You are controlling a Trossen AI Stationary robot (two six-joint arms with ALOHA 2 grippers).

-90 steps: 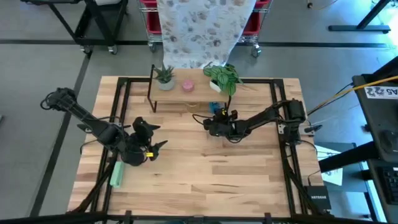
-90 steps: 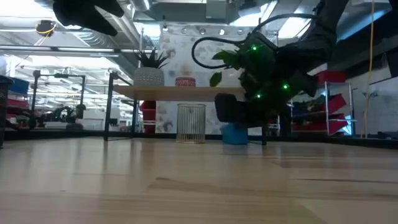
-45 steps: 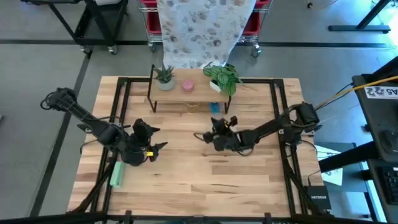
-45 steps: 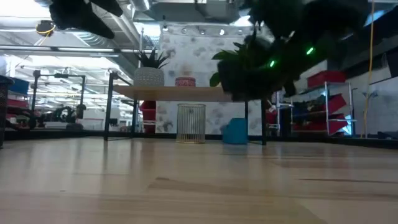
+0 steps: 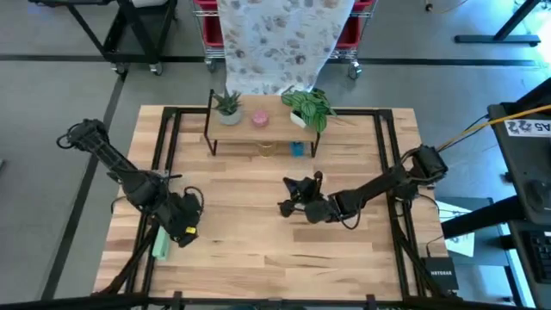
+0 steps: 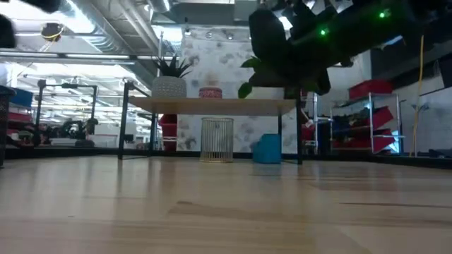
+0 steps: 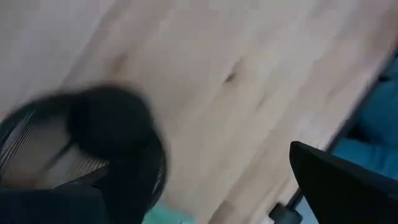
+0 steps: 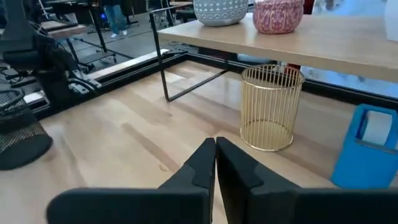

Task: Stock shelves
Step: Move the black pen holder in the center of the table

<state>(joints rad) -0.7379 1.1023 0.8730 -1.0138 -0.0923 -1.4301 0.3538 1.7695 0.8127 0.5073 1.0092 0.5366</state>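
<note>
The shelves [image 5: 277,127] stand at the table's far middle, a wood plank on thin black legs. On the plank sit a succulent pot [image 5: 228,107], a pink pot [image 5: 259,118] and a leafy plant [image 5: 308,105]. Under it, on the table, stand a gold wire basket [image 8: 272,109] and a blue box [image 8: 368,147]. My right gripper [image 5: 294,189] hangs shut in mid-table, raised, its fingers pointing at the shelves and holding nothing. My left gripper [image 5: 185,222] is low at the near left, open, over a black mesh cup [image 8: 18,134], with a green item [image 5: 161,244] beside it. My left gripper stands over the black mesh cup [image 7: 43,146], with one dark finger [image 7: 115,134] in front of it and the other finger [image 7: 339,186] far off to the side. Blur hides whether any finger touches the cup.
Black rails [image 5: 168,146] run along the tabletop's left, right and far sides. Bare wood lies between the shelves and the near edge. A patterned cloth [image 5: 280,43] and red bins stand behind the table.
My right gripper has drawn back from the blue box under the shelves toward the table's near edge and has risen. My left gripper has gone toward the near left corner and tipped down, dropping out of the low view.
</note>
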